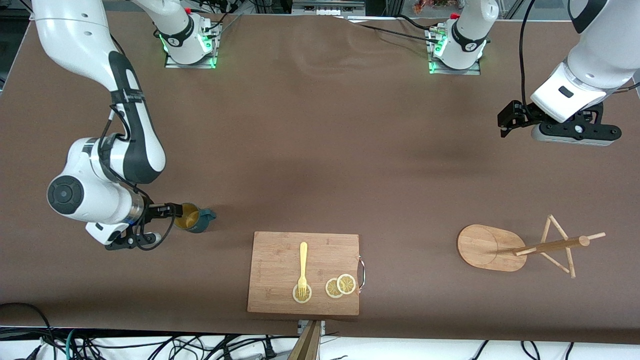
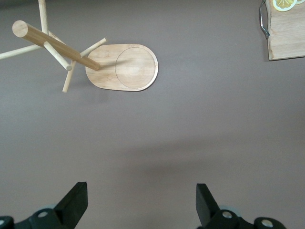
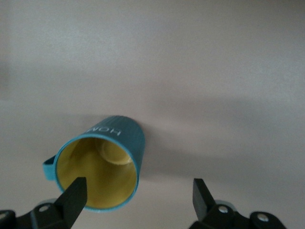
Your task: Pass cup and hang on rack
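The cutting board (image 2: 288,36) is cut off in the left wrist view; the cup (image 1: 194,218) is partly hidden by the right gripper (image 1: 170,210).

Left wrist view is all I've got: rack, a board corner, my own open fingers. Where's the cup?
Observer: The cup stands on the table toward the right arm's end, beside the cutting board.
Operator: Right gripper on it?
Observer: The right gripper is open at the cup, one finger over its mouth and the other outside the wall. It has no grip on the cup.
Operator: Which way does the handle point?
Observer: The handle points toward the left arm's end of the table, away from the right gripper.
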Controlling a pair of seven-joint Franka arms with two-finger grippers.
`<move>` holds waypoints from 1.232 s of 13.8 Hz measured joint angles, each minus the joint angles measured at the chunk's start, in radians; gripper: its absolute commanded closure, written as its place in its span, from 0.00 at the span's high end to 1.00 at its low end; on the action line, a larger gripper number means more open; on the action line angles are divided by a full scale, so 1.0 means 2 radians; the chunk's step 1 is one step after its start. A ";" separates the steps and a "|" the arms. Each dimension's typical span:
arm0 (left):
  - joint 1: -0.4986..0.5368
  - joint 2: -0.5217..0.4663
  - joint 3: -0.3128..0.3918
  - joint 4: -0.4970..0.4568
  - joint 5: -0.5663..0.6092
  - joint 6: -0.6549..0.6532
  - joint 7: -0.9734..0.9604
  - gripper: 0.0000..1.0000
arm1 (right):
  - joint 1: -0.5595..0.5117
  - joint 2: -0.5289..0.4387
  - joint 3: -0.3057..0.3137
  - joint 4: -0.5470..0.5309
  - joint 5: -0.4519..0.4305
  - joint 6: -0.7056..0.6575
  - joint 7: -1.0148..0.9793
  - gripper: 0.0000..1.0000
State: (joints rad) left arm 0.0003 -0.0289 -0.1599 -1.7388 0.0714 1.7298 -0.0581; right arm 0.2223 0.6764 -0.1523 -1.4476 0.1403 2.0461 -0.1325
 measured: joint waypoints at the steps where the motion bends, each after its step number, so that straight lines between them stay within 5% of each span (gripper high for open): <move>1: 0.000 0.000 0.000 0.000 0.000 0.000 0.000 1.00 | 0.000 0.005 0.000 0.003 0.000 0.004 0.001 0.97; 3: 0.000 0.000 0.000 0.000 0.000 0.000 0.000 1.00 | 0.000 0.013 0.000 0.004 0.001 0.011 0.001 0.93; 5: 0.000 0.000 0.000 0.000 0.000 0.000 0.000 1.00 | 0.000 0.019 0.000 0.003 0.002 0.017 0.001 0.75; 6: 0.000 0.000 0.000 0.000 0.000 0.000 0.000 1.00 | 0.000 0.023 0.001 0.000 0.002 0.022 0.001 0.60; 8: 0.000 0.000 0.000 0.000 0.000 0.000 0.000 1.00 | 0.001 0.031 0.002 -0.009 0.003 0.035 0.002 0.13; 9: 0.000 0.000 0.000 0.000 0.000 0.000 0.000 1.00 | 0.001 0.036 0.003 -0.012 0.007 0.038 0.004 0.00; 17: 0.000 0.000 0.000 0.000 0.000 -0.001 0.000 1.00 | 0.042 0.046 0.019 0.014 0.040 0.034 0.062 0.00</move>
State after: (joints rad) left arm 0.0007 -0.0289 -0.1592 -1.7387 0.0714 1.7283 -0.0581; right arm 0.3071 0.7676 -0.1147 -1.4191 0.2209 2.1146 -0.0091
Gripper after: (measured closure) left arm 0.000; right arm 0.956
